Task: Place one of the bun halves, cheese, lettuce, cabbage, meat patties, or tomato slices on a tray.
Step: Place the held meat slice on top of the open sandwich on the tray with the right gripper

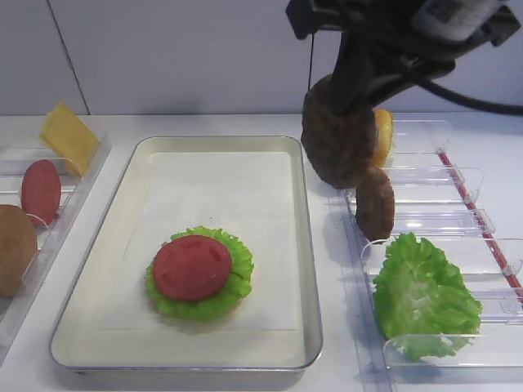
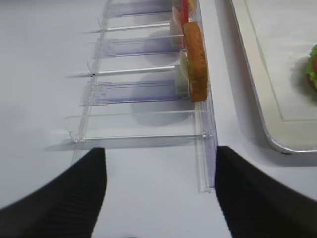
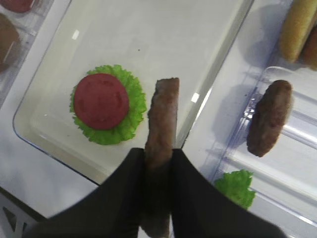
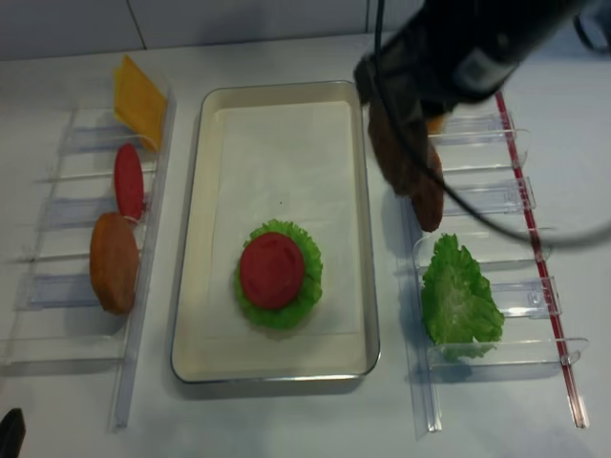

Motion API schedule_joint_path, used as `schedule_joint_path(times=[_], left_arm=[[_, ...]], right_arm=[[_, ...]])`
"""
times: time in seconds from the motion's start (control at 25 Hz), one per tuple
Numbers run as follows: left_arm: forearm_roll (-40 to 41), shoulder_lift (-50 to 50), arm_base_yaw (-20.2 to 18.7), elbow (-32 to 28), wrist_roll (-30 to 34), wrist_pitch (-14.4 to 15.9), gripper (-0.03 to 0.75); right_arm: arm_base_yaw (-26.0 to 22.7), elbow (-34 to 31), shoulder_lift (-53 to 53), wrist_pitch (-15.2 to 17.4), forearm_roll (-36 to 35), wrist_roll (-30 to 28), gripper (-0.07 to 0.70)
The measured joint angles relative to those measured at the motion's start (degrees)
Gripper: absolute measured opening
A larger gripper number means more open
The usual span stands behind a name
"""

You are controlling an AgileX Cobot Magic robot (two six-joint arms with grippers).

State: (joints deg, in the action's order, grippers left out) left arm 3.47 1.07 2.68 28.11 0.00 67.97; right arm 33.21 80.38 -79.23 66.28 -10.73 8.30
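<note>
Held patty: one of the meat patties (image 3: pixel 161 129) hangs on edge, pinched between the two black fingers (image 3: pixel 129 188) of the right gripper (image 3: pixel 158 163); in the high view the patty (image 1: pixel 337 139) hangs in the air above the tray's right rim, clear of everything below.
Right gripper: pressed together on the patty, one finger flat against each face (the patty's lower edge sticks out past the fingertips).
Second patty: the other patty (image 1: pixel 375 202) stands on edge in the clear rack (image 1: pixel 441 220) on the right, just beside and below the held one, not touching it.
Tray: the tray (image 1: pixel 306 269) lies in the middle of the table, lined with white paper; a lettuce leaf (image 1: pixel 233 282) with a tomato slice (image 1: pixel 191 267) on top sits in its near half.
Open room: the far half of the paper is bare, and so is the strip round the lettuce out to the rims.
Edges: the tray's right rim runs close along the right rack, with a narrow strip of table between.
Right rack: a bun half (image 1: pixel 382 137) stands behind the held patty; a loose lettuce leaf (image 1: pixel 421 296) lies nearer the front.
Left rack: cheese (image 1: pixel 67 135), a tomato slice (image 1: pixel 41 191) and a bun half (image 1: pixel 15 249) stand in a row.
Left gripper: its fingers (image 2: pixel 74 193) are spread wide over the table beside the left rack, holding nothing.
</note>
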Motion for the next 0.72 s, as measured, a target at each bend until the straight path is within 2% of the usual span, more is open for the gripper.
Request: schedule_joint_path(times=[0.24, 0.4, 0.6, 0.72], left_arm=[[0.0, 0.0, 0.0, 0.0, 0.3, 0.0, 0.456], [0.0, 0.0, 0.0, 0.0, 0.3, 0.0, 0.456], [0.0, 0.0, 0.0, 0.0, 0.3, 0.0, 0.456], [0.0, 0.0, 0.0, 0.0, 0.3, 0.0, 0.456]], right_arm=[[1.5, -11.4, 4.9, -7.2, -7.4, -0.2, 0.146], [1.6, -18.8, 7.2, -12.3, -10.0, -0.5, 0.146], [1.6, -24.6, 7.8, -19.0, -16.6, -5.4, 0.146], [1.6, -25.7, 7.8, -21.4, -20.7, -8.8, 0.146]])
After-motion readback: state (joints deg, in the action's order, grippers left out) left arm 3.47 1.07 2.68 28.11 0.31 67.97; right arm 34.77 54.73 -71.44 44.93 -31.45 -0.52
